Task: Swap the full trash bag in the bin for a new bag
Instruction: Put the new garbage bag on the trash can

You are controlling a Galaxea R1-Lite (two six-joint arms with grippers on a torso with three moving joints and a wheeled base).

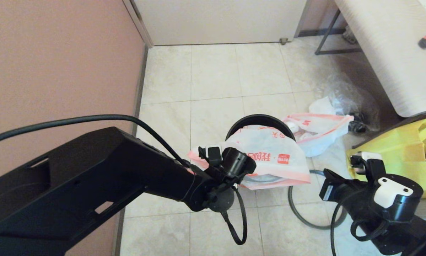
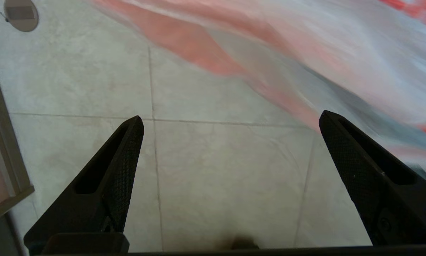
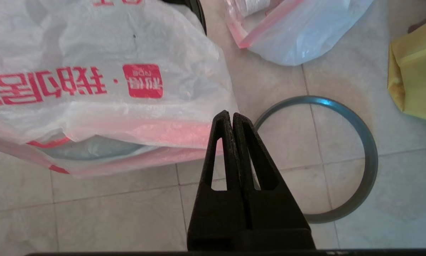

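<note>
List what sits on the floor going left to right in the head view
new bag draped over the bin → full trash bag → clear plastic bag → yellow tote.

The new bag (image 1: pixel 269 156) covered most of the bin (image 1: pixel 259 119), leaving only the far arc of the rim showing, and was a pink-and-white blur in the left wrist view. The left arm's wrist hid the bag's near-left corner. The grey hoop (image 1: pixel 298 213) was partly hidden behind the right arm. The yellow tote (image 1: pixel 404 149) was cut off by the picture's right edge.
</note>
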